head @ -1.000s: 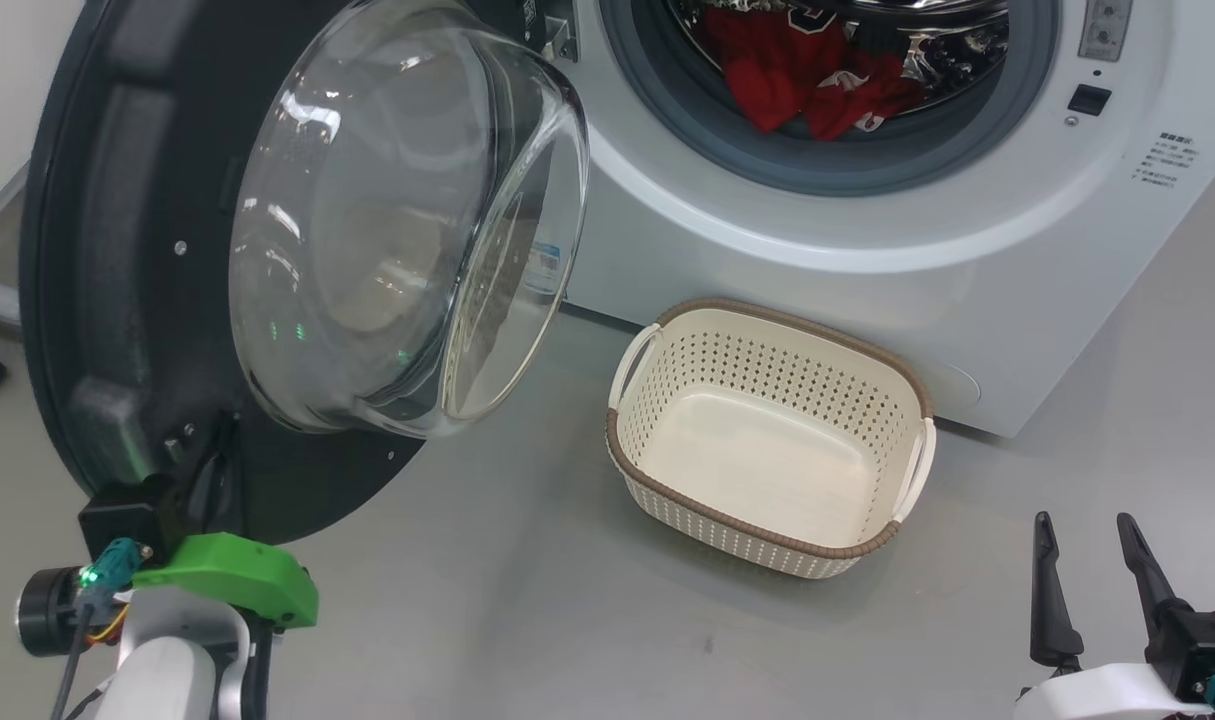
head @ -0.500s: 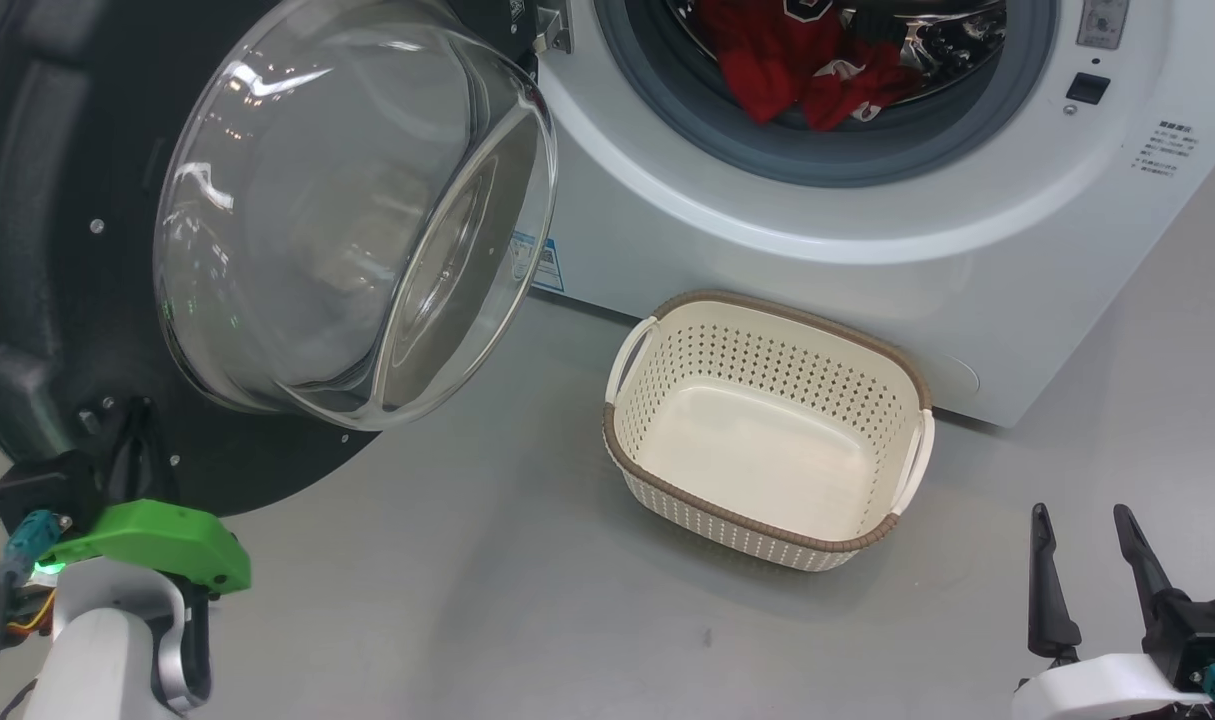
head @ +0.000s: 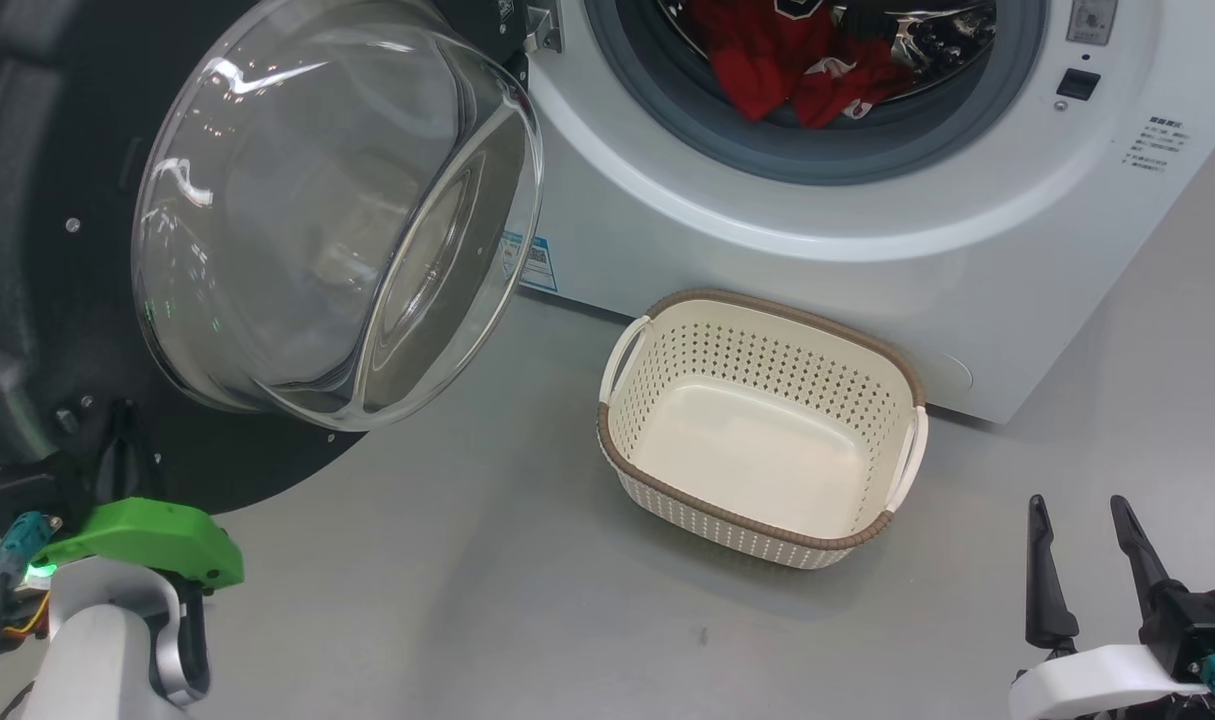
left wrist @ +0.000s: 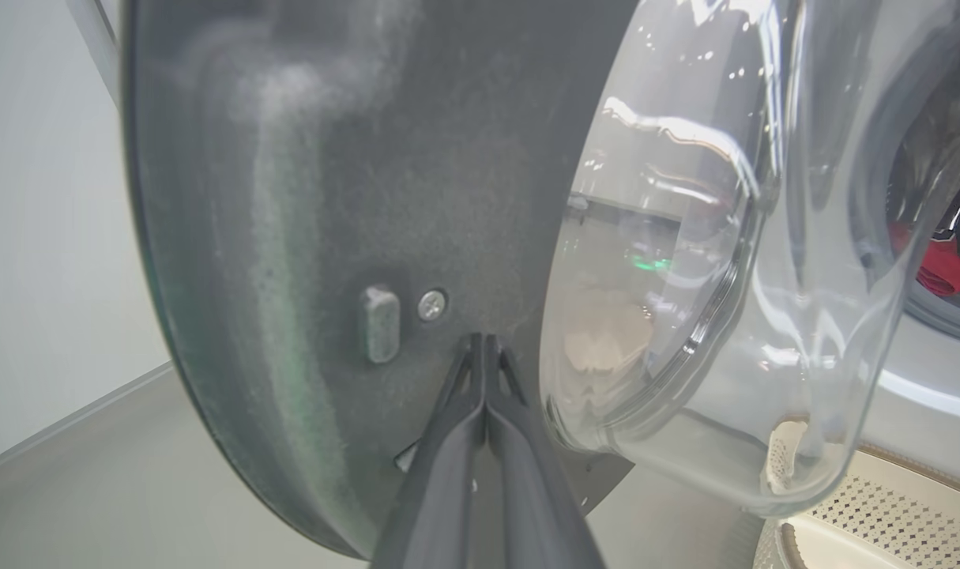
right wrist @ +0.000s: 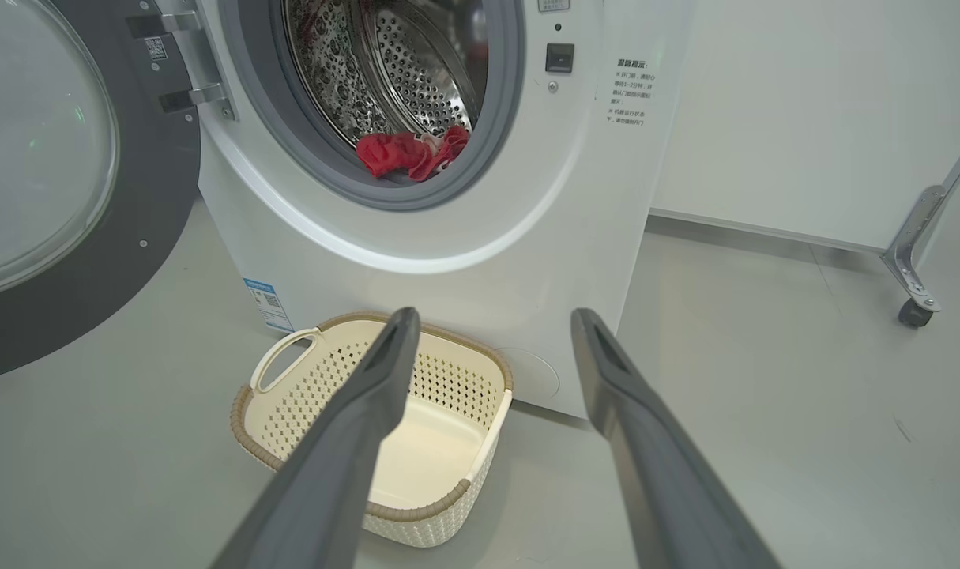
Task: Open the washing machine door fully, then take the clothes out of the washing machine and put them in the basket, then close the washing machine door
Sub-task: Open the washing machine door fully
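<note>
Laboratory or test room fitted out for laundry trials. A washing machine [right wrist: 448,261] stands alone on a smooth, bare grey floor [right wrist: 764,411]. At 3 o'clock from it run plain white wall panels [right wrist: 803,103], and a metal frame leg [right wrist: 931,194] rests on a caster [right wrist: 912,314].

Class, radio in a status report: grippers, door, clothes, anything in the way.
Left gripper shut, tips on inner face of washing machine door; right gripper open, empty. Door swung wide, clothes in drum, basket empty. Drum mouth unobstructed.
</note>
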